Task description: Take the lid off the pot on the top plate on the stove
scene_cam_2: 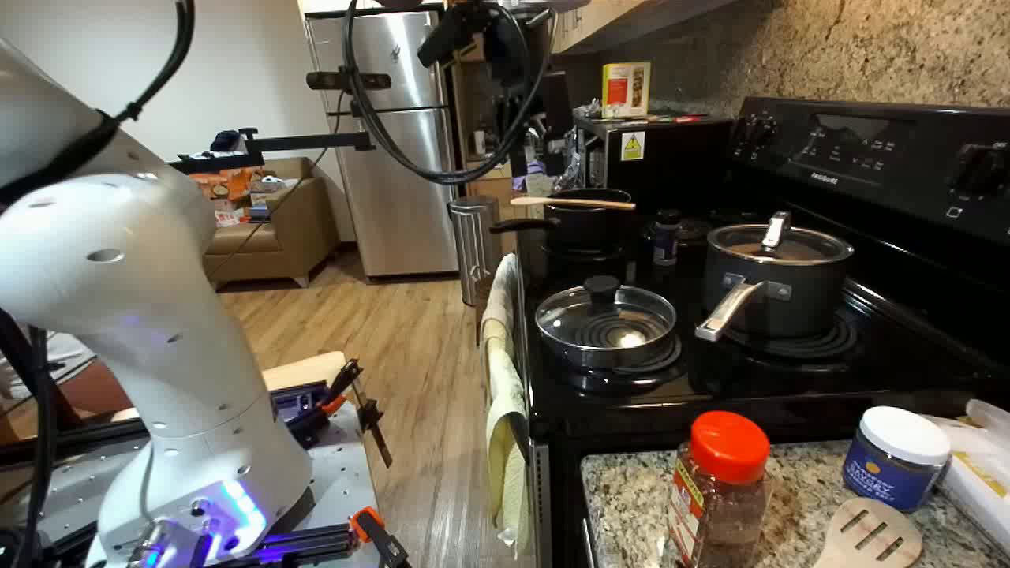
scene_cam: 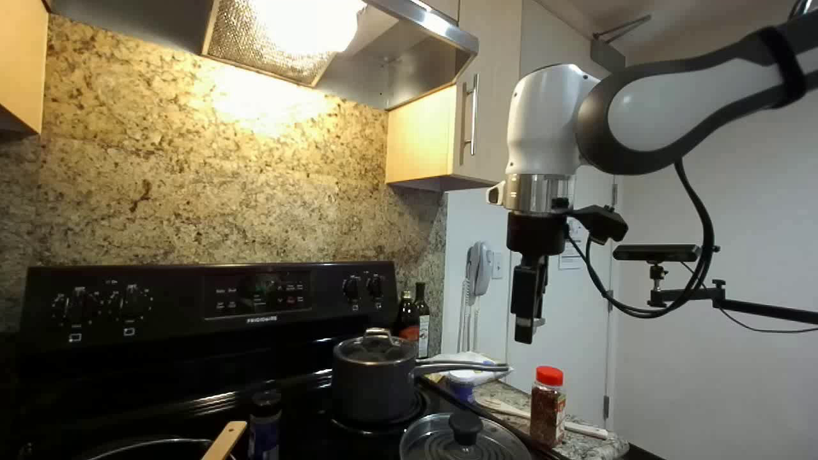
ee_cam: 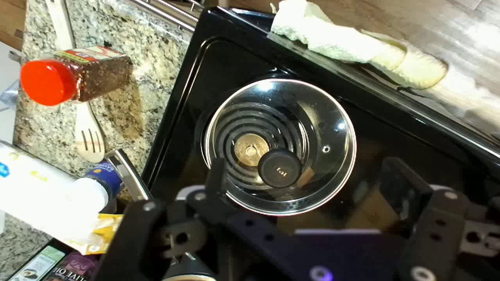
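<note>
On top of the pot rests its lid, level over the rim, with a metal loop handle standing up from its glass. Under the pot is a coil of the stove; behind the pot rises the black back panel. The pot's long side handle points toward the granite table. On that side of the pot stand a red-capped jar and a blue jar with a white cap, and a slotted wooden spatula lies near them. In front of the pot, a black-knobbed glass lid lies on the stove. Away from the table, past the pot, stand a small dark bottle and, farther off, a dark pan with a wooden utensil across it. Higher than the pot and well apart from it, the robot arm points its jaws downward; in the wrist view they are spread wide and hold nothing.
</note>
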Robot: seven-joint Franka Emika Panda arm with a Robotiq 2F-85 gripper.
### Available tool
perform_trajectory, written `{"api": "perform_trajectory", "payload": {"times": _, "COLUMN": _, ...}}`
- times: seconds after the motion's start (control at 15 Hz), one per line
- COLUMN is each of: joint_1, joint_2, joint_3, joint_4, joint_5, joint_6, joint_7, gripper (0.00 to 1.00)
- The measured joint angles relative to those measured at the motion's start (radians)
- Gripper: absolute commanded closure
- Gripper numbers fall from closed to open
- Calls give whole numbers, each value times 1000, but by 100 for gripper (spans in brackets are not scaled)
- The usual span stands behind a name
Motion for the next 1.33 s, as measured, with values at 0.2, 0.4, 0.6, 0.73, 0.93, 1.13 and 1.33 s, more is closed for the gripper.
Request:
{"api": "perform_trajectory", "payload": {"times": 0.2, "joint_1": 0, "joint_2": 0, "joint_3": 0, "joint_4": 0, "joint_5": 0, "joint_6": 0, "joint_7": 0, "gripper": 0}}
{"api": "perform_trajectory", "payload": {"times": 0.4, "joint_1": 0, "joint_2": 0, "joint_3": 0, "joint_4": 0, "joint_5": 0, "joint_6": 0, "joint_7": 0, "gripper": 0}}
{"api": "perform_trajectory", "payload": {"times": 0.6, "joint_1": 3, "joint_2": 0, "joint_3": -4, "joint_4": 1, "joint_5": 0, "joint_6": 0, "joint_7": -1, "gripper": 0}}
{"api": "perform_trajectory", "payload": {"times": 0.73, "joint_1": 5, "joint_2": 2, "joint_3": -13, "joint_4": 13, "joint_5": 0, "joint_6": 0, "joint_7": -22, "gripper": 0}}
{"api": "perform_trajectory", "payload": {"times": 0.93, "joint_1": 6, "joint_2": 30, "joint_3": -40, "joint_4": 77, "joint_5": 0, "joint_6": 0, "joint_7": -94, "gripper": 0}}
{"api": "perform_trajectory", "payload": {"times": 1.13, "joint_1": 8, "joint_2": 113, "joint_3": -72, "joint_4": 188, "joint_5": 3, "joint_6": -2, "joint_7": -172, "gripper": 0}}
{"api": "perform_trajectory", "payload": {"times": 1.33, "joint_1": 23, "joint_2": 248, "joint_3": -98, "joint_4": 327, "joint_5": 36, "joint_6": -5, "joint_7": -260, "gripper": 0}}
